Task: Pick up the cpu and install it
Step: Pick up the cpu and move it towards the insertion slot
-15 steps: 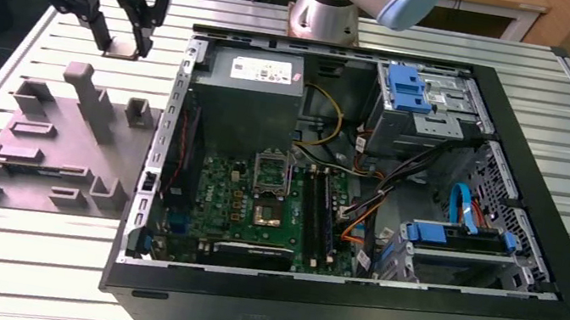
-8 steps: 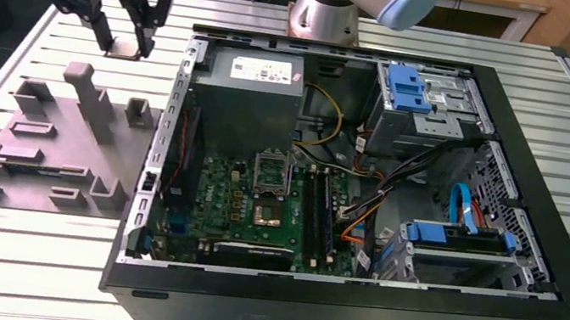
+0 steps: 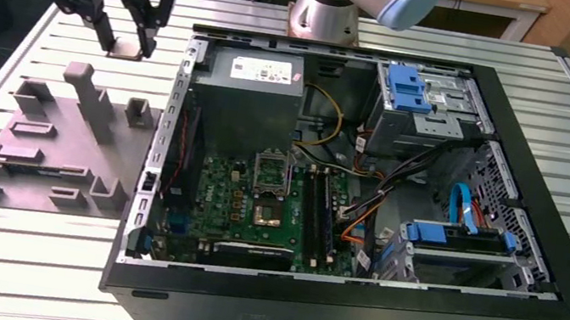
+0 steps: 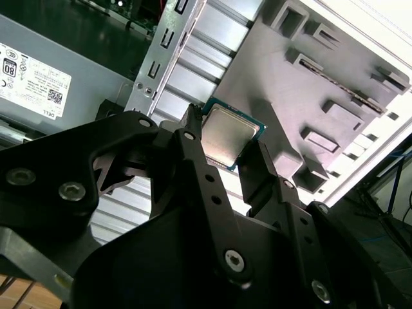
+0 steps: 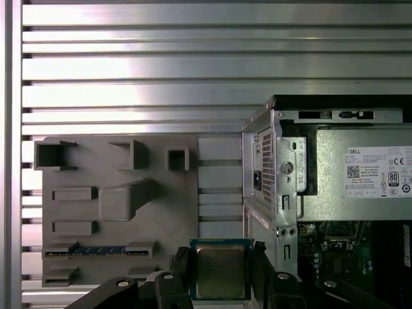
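Note:
The cpu (image 5: pixel 221 271) is a small square chip with a silvery metal top and a blue-green rim. My gripper (image 5: pixel 221 269) is shut on it, one black finger on each side edge. In the second wrist view the cpu (image 4: pixel 228 137) sits flat between the fingers (image 4: pixel 193 151) of the gripper (image 4: pixel 225 147). In the exterior view the gripper (image 3: pixel 125 44) hangs above the slatted table at the exterior view's upper left. It is beyond the grey fixture plate (image 3: pixel 58 145) and left of the open computer case (image 3: pixel 353 308). The motherboard's socket (image 3: pixel 272 171) lies inside the case.
The grey power-supply box (image 3: pixel 255 95) fills the case's near-gripper corner. Memory sticks (image 3: pixel 314 208), cables and blue drive brackets (image 3: pixel 409 87) crowd the case interior. The fixture plate (image 5: pixel 122 206) carries raised blocks and slots. The arm's base (image 3: pixel 325 12) stands behind the case.

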You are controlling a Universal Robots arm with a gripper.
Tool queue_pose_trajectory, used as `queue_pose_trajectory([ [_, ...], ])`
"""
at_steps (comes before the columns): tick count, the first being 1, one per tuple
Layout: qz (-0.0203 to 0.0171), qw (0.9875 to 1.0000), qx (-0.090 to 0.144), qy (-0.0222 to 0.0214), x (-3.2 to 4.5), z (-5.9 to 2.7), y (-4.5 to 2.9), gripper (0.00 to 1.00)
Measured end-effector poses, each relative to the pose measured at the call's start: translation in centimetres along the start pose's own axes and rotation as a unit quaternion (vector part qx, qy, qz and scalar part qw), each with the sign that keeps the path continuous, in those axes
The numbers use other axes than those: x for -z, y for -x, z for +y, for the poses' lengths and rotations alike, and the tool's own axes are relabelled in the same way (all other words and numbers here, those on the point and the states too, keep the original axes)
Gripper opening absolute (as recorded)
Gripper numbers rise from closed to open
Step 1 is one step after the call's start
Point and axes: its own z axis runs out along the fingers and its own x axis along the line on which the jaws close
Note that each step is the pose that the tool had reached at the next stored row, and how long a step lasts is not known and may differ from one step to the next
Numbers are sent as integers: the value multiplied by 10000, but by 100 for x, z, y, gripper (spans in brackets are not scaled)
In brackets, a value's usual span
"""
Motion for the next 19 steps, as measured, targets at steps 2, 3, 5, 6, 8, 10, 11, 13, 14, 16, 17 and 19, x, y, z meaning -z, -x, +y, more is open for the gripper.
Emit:
queue_pose_trajectory([
  [2, 0, 10000, 0, 0, 0, 0, 5, 47],
  [3, 0, 10000, 0, 0, 0, 0, 8, 47],
  [5, 0, 10000, 0, 0, 0, 0, 13, 47],
  [6, 0, 10000, 0, 0, 0, 1, 16, 47],
  [8, 0, 10000, 0, 0, 0, 1, 21, 47],
  [10, 0, 10000, 0, 0, 0, 1, 26, 47],
  [11, 0, 10000, 0, 0, 0, 1, 29, 47],
  [13, 0, 10000, 0, 0, 0, 1, 34, 47],
  [14, 0, 10000, 0, 0, 0, 1, 37, 47],
  [16, 0, 10000, 0, 0, 0, 1, 42, 47],
  [17, 0, 10000, 0, 0, -1, 1, 44, 47],
  [19, 0, 10000, 0, 0, -1, 2, 50, 47],
])
